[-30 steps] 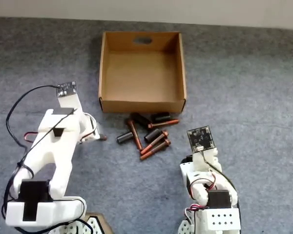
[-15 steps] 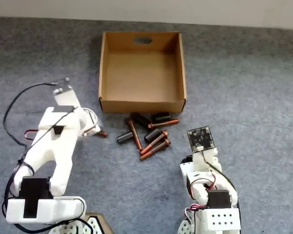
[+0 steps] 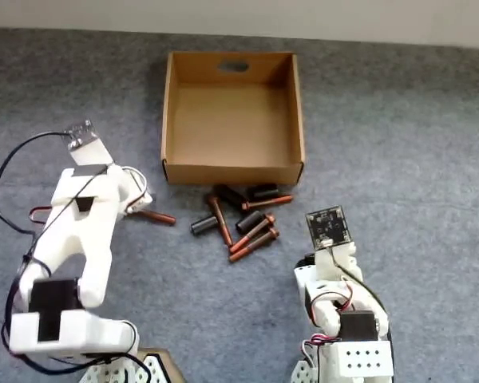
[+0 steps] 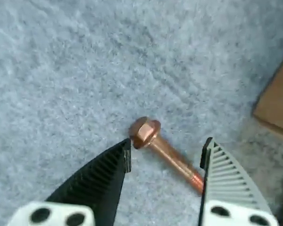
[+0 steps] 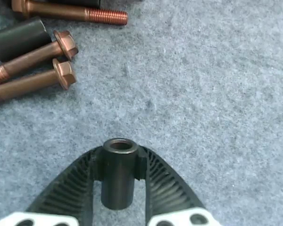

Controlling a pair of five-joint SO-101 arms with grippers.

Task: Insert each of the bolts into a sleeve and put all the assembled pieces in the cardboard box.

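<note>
A copper bolt lies flat on the grey carpet between the fingers of my open left gripper, which touch nothing. From above, that bolt sits just right of the left gripper, left of the pile. My right gripper is shut on a black sleeve, its bore facing toward the camera, held above the carpet. Several bolts and black sleeves lie in a pile in front of the cardboard box, which holds nothing.
The right arm stands at the near right, its camera board covering its gripper from above. Three bolts and a sleeve lie just beyond the right gripper. A box corner shows beside the left gripper.
The left arm has swung to the left and back, so the bolt under it now lies almost fully exposed on the carpet. The right arm has not moved.
</note>
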